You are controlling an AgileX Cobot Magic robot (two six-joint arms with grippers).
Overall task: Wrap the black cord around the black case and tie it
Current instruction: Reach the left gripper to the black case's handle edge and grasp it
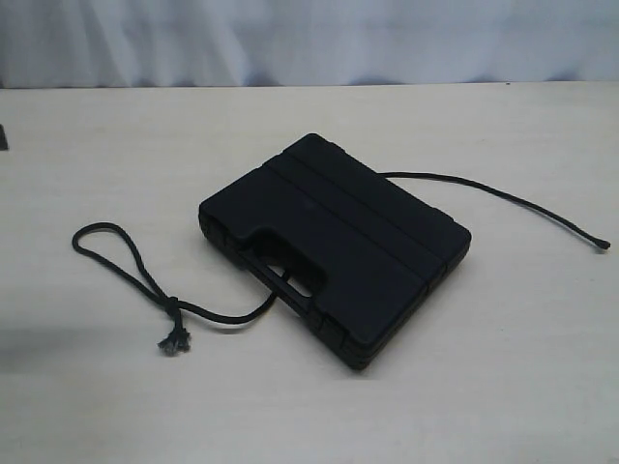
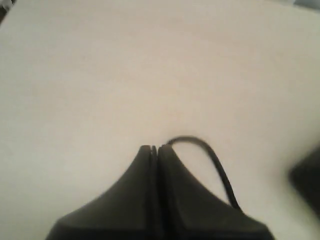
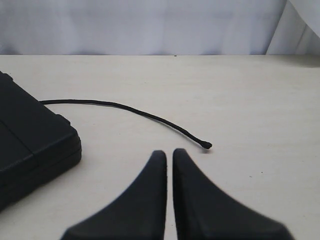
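Note:
The black case (image 1: 334, 246) lies flat in the middle of the table, ribbed lid up, handle cut-out toward the front left. The black cord (image 1: 126, 256) runs under it. Its knotted loop and frayed tuft (image 1: 174, 340) lie to the left, and its plain tip (image 1: 602, 246) lies to the right. Neither gripper appears in the exterior view. My left gripper (image 2: 154, 148) is shut with nothing in it, and a curve of the cord (image 2: 215, 160) lies on the table just beyond it. My right gripper (image 3: 169, 153) is shut, empty, a little short of the cord's tip (image 3: 206, 145), with the case (image 3: 30, 135) off to one side.
The pale wooden table (image 1: 484, 387) spreads out on all sides of the case. A white curtain (image 1: 309, 39) hangs behind its far edge. A dark corner of the case (image 2: 307, 180) shows at the edge of the left wrist view.

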